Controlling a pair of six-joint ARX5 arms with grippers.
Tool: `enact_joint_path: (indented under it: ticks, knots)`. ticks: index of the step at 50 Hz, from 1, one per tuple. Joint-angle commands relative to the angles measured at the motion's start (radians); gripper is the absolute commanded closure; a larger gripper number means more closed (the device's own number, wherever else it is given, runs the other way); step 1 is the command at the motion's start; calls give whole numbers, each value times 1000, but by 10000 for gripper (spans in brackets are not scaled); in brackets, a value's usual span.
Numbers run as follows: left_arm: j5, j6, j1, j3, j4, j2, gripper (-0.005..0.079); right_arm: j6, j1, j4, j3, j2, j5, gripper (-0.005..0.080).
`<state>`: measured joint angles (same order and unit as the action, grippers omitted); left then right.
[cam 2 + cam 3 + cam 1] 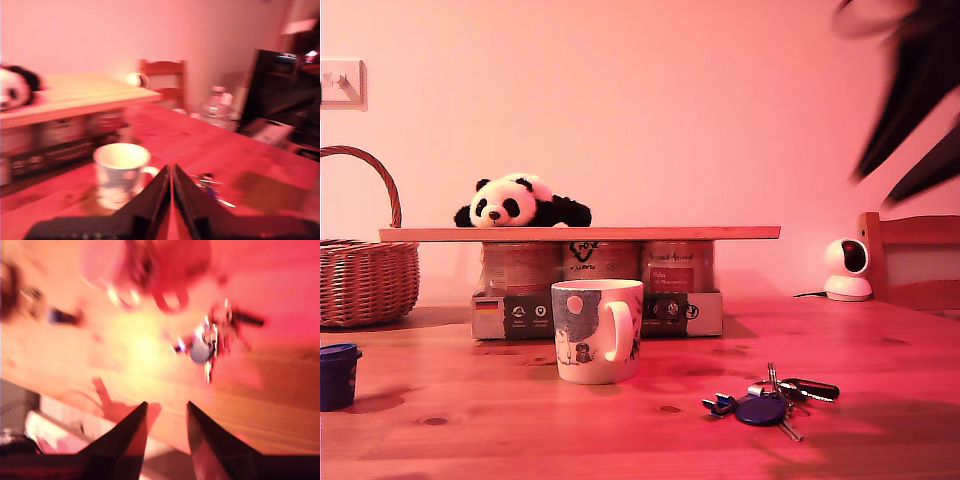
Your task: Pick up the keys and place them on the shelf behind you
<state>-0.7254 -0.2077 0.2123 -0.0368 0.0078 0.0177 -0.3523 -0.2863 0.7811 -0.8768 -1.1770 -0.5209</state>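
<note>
Jar label (582, 250) writing too blurred.

My first gripper (171, 175) has dark, wedge-shaped jaws.

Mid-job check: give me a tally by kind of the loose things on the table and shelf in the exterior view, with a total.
Keys, one bunch: 1
Mug: 1
Panda plush, on the shelf: 1
Wicker basket: 1
Blue tub: 1
White camera: 1
Jars under the shelf: 3
Total: 9
</note>
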Motion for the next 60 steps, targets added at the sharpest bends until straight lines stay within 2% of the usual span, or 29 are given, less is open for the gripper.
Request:
enact_joint_path:
  ticks: [1, 4, 12, 16, 19, 29, 38, 43, 60]
  knots:
    - [-21, -2, 14, -5, -10, 8, 763, -11, -23, 9, -36, -43, 24, 439]
    - [-41, -3, 26, -5, -42, 8, 763, -11, -40, 21, -71, -87, 37, 402]
    - [-45, 0, 50, -5, -192, 8, 763, -10, -66, 64, -159, -158, 89, 399]
    - [-39, 19, 64, -5, -237, 8, 763, -11, -76, 83, -197, -178, 116, 399]
    - [-21, 80, 79, -8, -254, 8, 763, -17, -87, 99, -222, -192, 146, 399]
    - [39, 142, 150, -13, -267, 8, 763, -44, -133, 104, -275, -260, 162, 343]
    - [37, 164, 215, -13, -261, 8, 763, -111, -169, 112, -285, -355, 168, 343]
    - [38, 164, 244, -13, -261, 8, 763, -143, -185, 110, -285, -407, 204, 343]
    - [38, 164, 283, -13, -262, 8, 763, -175, -216, 82, -285, -529, 263, 346]
